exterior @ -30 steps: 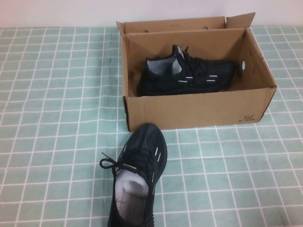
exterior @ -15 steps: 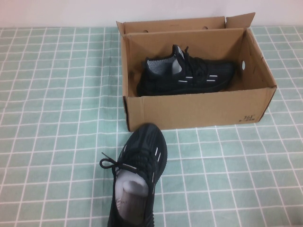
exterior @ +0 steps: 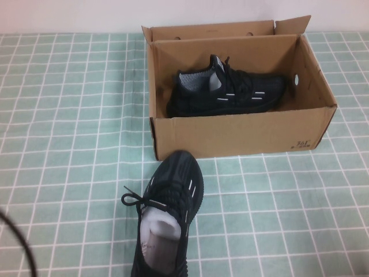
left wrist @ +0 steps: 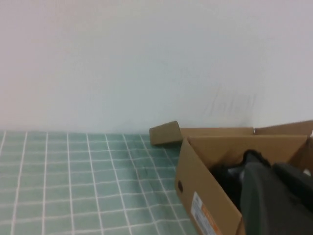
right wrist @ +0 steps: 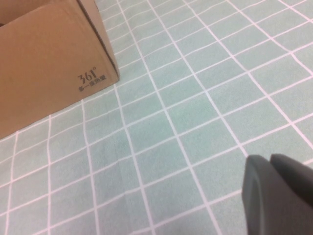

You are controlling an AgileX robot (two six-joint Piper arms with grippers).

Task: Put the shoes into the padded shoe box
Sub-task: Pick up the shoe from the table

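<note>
The brown cardboard shoe box (exterior: 230,135) stands open at the back middle of the table. One black sneaker (exterior: 225,92) stands inside it on its sole. The other black sneaker (exterior: 167,213) stands on the cloth in front of the box, toe toward it. Neither gripper shows in the high view. In the left wrist view my left gripper (left wrist: 271,169) is shut and empty, held up higher than the box (left wrist: 205,196). In the right wrist view my right gripper (right wrist: 270,161) is shut and empty above the cloth, off the printed corner of the box (right wrist: 44,63).
A green and white checked cloth (exterior: 69,115) covers the table. A thin black cable (exterior: 23,248) curves in at the near left edge. A white wall runs behind the box.
A black cable has come into the high view at the near left edge. The shoes and the box have not moved.
</note>
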